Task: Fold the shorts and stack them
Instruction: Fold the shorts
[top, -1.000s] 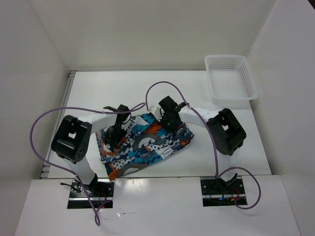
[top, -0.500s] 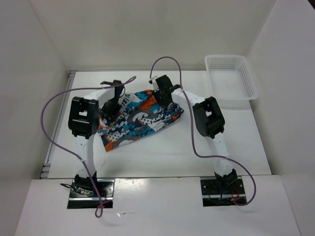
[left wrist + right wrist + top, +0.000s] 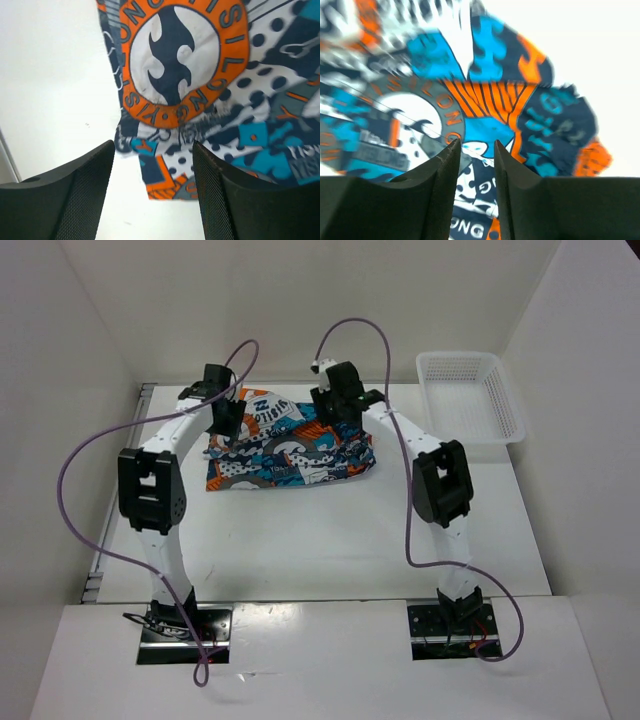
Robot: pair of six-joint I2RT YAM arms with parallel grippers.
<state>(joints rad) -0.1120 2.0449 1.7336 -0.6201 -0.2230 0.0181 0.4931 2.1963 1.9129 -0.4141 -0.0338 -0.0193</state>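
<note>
Shorts (image 3: 290, 452) lie folded on the surface (image 3: 300, 550), so lift the wide left end effector (image 3: 152, 150) and barely open right end effector (image 3: 476, 147) straight up.

The folded teal, orange and white patchwork shorts (image 3: 290, 455) lie flat, spanning from left end effector (image 3: 152, 192) to right end effector (image 3: 476, 192).

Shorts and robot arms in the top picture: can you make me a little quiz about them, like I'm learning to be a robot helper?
1. True or false: the shorts lie inside the white basket.
2. Whose jaws stand wider apart? A) left gripper B) right gripper
3. Fill in: the basket sits at the table's far ___ corner.
Key: 1 false, they lie on the table, apart from it; 2 A; 3 right.
</note>
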